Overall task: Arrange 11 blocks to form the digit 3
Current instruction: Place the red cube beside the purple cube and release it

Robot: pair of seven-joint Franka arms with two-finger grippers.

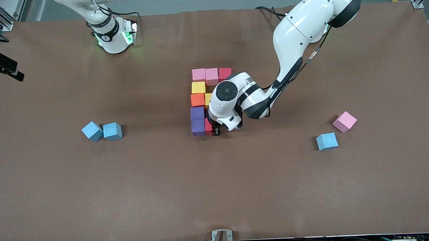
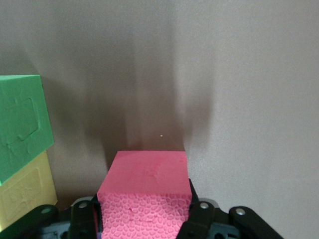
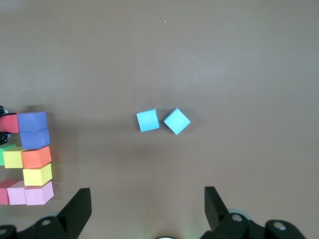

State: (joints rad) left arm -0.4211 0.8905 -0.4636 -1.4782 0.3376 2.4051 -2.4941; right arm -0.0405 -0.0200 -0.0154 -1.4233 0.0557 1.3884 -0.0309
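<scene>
You have the red block [image 1: 208,127] directly between the fingers of the left gripper [image 1: 216,131], touching the purple block [image 1: 198,127] beside it, at the end of the figure nearest the front camera. The jaws stand about half open, letting go of the red block. The right gripper [image 3: 144,209] waits wide and empty above the table.

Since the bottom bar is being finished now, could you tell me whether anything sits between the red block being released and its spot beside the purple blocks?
Nothing visible does. The left gripper is letting go of the red block right beside the purple blocks, with bare table ahead.
</scene>
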